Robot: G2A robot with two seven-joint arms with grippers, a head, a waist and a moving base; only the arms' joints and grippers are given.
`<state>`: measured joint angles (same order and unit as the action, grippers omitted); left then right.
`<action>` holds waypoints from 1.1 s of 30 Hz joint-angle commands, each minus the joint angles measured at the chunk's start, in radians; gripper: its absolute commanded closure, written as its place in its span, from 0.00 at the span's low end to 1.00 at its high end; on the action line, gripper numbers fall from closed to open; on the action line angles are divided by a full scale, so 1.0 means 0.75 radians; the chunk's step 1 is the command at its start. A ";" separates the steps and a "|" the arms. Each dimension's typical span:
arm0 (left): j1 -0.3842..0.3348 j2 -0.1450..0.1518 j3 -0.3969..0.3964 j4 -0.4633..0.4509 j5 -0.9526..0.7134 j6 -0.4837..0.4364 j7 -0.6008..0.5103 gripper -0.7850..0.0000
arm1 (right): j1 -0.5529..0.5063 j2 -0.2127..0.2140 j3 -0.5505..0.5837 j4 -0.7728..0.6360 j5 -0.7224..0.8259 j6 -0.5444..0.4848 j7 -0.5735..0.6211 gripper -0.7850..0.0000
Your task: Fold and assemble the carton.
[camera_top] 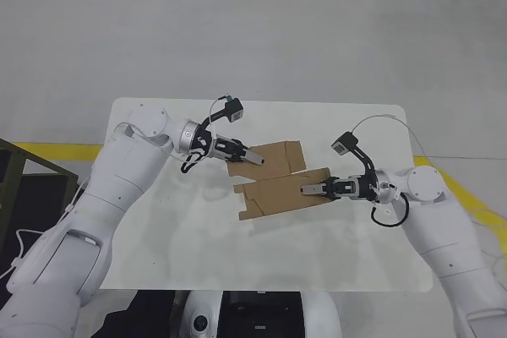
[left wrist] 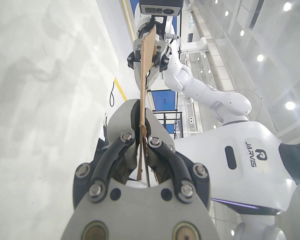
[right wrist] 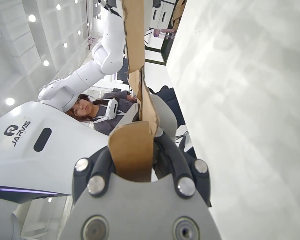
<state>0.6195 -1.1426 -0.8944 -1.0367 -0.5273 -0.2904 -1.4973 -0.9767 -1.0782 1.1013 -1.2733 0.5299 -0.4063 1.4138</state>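
A flat brown cardboard carton (camera_top: 275, 177) is held above the middle of the white table (camera_top: 186, 245), between both arms. My left gripper (camera_top: 255, 157) is shut on its far left edge; in the left wrist view the carton (left wrist: 146, 58) runs edge-on out from between the left gripper (left wrist: 141, 123). My right gripper (camera_top: 308, 191) is shut on the carton's right side. In the right wrist view the carton (right wrist: 135, 26) rises edge-on from the right gripper (right wrist: 146, 123), and a bent flap (right wrist: 132, 151) hides one finger.
A dark green rack (camera_top: 17, 182) holding cardboard stands off the table's left side. Yellow floor tape (camera_top: 59, 150) runs on both sides of the table. Bare tabletop lies in front of the carton and to its sides.
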 commanded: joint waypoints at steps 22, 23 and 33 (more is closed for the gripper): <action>0.051 0.023 -0.085 -0.020 -0.057 0.010 -0.033 0.00 | -0.056 0.043 0.082 -0.033 -0.087 0.018 -0.083 1.00; 0.051 0.023 -0.086 -0.024 -0.059 0.012 -0.034 0.00 | -0.059 0.043 0.081 -0.038 -0.095 0.023 -0.094 1.00; 0.045 0.024 -0.094 -0.067 -0.057 0.033 -0.046 0.00 | -0.076 0.048 0.078 -0.048 -0.155 0.047 -0.159 1.00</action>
<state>0.6546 -1.1248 -0.9638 -1.0848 -0.5719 -0.2682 -1.5313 -1.0326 -1.0420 1.1602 -1.3091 0.4134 -0.3710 1.2949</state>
